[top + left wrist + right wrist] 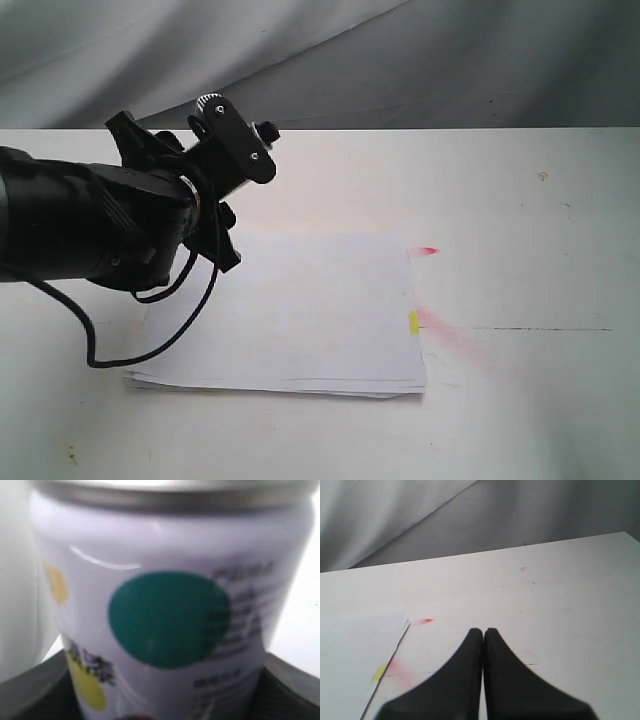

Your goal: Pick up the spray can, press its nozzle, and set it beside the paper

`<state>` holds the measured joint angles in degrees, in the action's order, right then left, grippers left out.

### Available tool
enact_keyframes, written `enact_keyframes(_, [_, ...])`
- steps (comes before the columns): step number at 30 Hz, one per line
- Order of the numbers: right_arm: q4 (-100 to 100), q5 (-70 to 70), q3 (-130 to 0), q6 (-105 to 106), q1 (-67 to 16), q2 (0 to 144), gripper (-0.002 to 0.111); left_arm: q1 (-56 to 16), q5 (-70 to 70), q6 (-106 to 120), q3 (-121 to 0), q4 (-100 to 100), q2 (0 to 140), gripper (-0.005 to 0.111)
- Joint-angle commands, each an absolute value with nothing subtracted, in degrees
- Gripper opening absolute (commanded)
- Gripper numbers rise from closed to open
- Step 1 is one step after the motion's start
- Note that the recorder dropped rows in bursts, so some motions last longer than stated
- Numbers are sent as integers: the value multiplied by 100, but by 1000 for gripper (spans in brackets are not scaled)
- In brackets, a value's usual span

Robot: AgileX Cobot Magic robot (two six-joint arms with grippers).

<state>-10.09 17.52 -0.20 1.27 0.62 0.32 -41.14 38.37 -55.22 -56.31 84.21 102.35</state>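
Observation:
The spray can (170, 620) fills the left wrist view: white label, big teal dot, yellow dots, silver rim at one end. My left gripper (160, 700) is shut on it, with a dark finger (30, 690) on either side. The nozzle is out of view. In the exterior view the left gripper (240, 145) is held above the table beyond the paper's far left corner, and its body hides the can. The paper (300, 310), a thin white stack with a yellow tab (413, 322), lies mid-table. My right gripper (483, 632) is shut and empty, right of the paper (355, 655).
Red spray marks (428, 250) stain the white table (540, 400) just right of the paper. A black cable (150, 340) hangs from the left arm over the paper's left edge. Grey cloth (400, 60) hangs behind the table.

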Motion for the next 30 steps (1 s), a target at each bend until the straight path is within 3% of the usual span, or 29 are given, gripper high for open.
enact_keyframes(1, [-987,1746,0,149,36,0,0,-4159,4075,-5824,-5552,8913,10296,0])
enact_keyframes(5, [-987,1746,0,149,36,0,0,-4328,4522,-6332,-5294,9959,10327,0])
enact_keyframes(30, [-987,1746,0,149,36,0,0,-4532,5433,-6303,-5216,9995,10811,0])
